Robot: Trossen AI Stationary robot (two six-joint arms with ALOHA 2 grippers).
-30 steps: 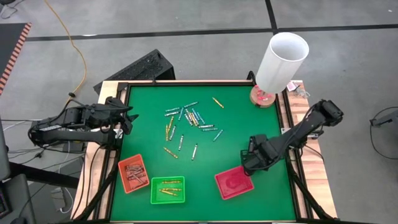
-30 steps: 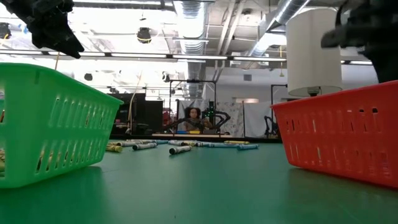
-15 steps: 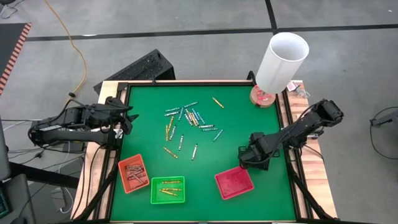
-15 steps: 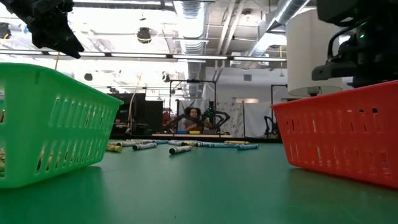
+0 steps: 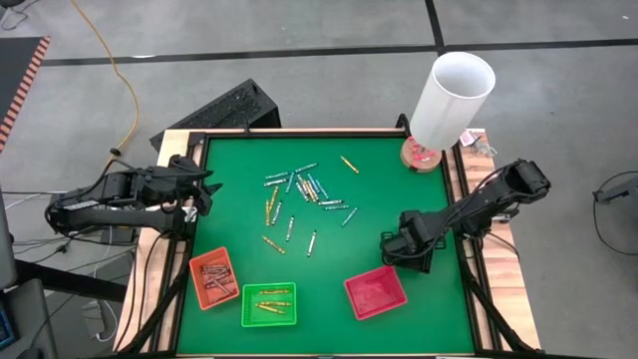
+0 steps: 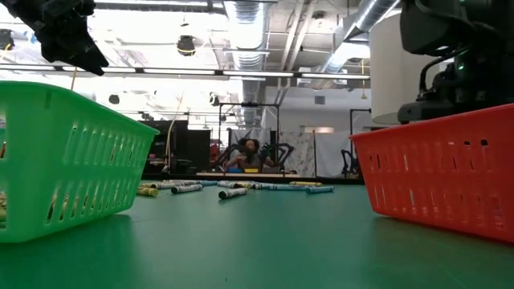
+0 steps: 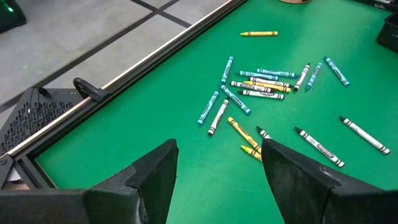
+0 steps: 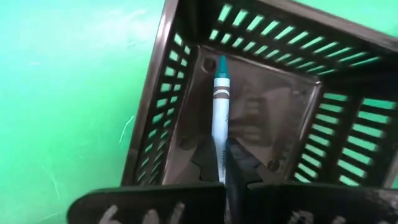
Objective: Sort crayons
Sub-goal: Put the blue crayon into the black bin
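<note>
Now that the blue crayon (image 8: pixel 221 118) hangs over the black tray (image 8: pixel 155 106) near the surface's right edge, no longer above the red tray (image 5: pixel 376 292), release looks imminent. The right tool (image 8: pixel 222 155) pinches it nearly closed. The left tool (image 7: pixel 217 168) waits partly open, empty, at the left edge.

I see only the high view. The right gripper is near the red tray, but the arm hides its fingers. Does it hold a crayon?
Observer: Yes. Its wrist view shows the right gripper shut on a thin crayon with blue-green tip and pale wrapper.
Operator: What is below it?
Observer: A black slotted plastic tray; the crayon points down into it.
Operator: And does the left gripper hold anything?
Observer: No. The left gripper is open and empty, above the green table.
</note>
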